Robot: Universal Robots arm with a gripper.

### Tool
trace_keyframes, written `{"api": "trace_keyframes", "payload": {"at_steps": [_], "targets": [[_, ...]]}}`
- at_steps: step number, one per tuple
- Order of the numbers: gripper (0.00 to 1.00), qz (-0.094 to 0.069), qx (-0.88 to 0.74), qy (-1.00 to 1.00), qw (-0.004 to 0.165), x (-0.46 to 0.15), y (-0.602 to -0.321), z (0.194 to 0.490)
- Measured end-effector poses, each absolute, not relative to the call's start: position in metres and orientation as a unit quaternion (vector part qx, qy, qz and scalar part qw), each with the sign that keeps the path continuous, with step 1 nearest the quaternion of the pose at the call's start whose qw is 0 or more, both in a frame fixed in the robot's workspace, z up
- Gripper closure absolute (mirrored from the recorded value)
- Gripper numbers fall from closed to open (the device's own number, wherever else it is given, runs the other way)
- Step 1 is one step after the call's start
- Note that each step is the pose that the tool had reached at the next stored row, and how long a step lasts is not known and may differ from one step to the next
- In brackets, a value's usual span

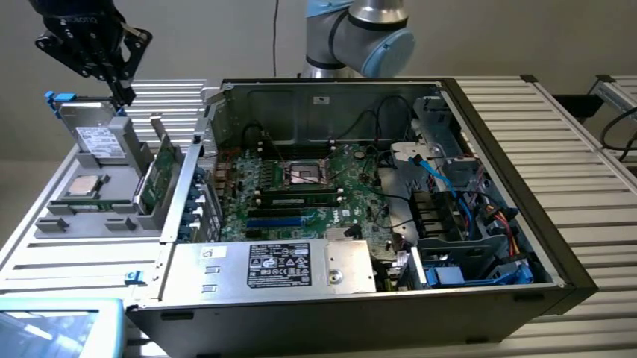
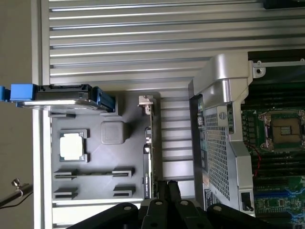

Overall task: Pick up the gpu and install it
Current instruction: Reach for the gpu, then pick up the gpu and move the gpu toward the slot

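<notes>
The gpu point(image 1: 160, 176) stands on edge in a slot of the grey parts holder point(image 1: 95, 224), at the exterior view's left of the open computer case point(image 1: 329, 287). It is a thin green card with a silver bracket at one end. In the wrist view the gpu point(image 2: 149, 143) appears edge-on, with its bracket point(image 2: 145, 101) at the far end. My gripper point(image 1: 124, 95) hangs high above the holder, over the gpu's side of it, shut with nothing in it. In the wrist view the gripper point(image 2: 167, 185) has its fingertips pressed together just beside the card's near end.
A silver drive with a white label point(image 1: 100, 142) and blue clips point(image 2: 23, 91) stands in the holder. A processor chip point(image 2: 73, 145) lies flat there. The motherboard point(image 1: 298, 194) with its empty socket point(image 2: 283, 129) lies inside the case. Slatted metal table point(image 2: 143, 43) surrounds everything.
</notes>
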State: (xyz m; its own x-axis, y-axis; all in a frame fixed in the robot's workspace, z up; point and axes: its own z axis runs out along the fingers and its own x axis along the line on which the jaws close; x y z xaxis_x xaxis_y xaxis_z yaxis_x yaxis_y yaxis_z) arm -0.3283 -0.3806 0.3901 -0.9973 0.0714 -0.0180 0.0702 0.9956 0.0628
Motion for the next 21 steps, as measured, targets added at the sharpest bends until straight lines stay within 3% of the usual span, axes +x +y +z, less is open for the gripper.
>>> {"api": "trace_keyframes", "payload": {"at_steps": [16,19,21], "targets": [[0.88,0.031,0.035,0.999,0.010,-0.3285,-0.3791,0.3899],[0.80,0.031,0.035,0.999,0.010,-0.3285,-0.3791,0.3899],[0.68,0.031,0.035,0.999,0.010,-0.3285,-0.3791,0.3899]]}}
